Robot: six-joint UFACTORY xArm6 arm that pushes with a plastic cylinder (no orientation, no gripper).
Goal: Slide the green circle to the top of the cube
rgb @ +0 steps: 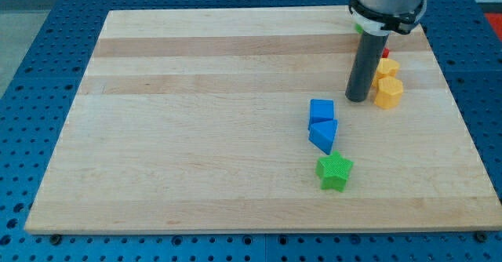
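The blue cube [321, 110] sits right of the board's middle. A blue triangular block [323, 135] touches it just below. Only a green sliver [358, 28], probably the green circle, shows at the view's top right, mostly hidden behind the arm's head and rod. My tip [358, 100] rests on the board to the right of the cube and slightly above it, with a small gap. It is just left of a yellow block [387, 92].
A second yellow block [387, 66] sits above the first, with a bit of a red block [385, 52] above it. A green star [335, 172] lies below the blue triangular block. The wooden board [196, 136] lies on a blue perforated table.
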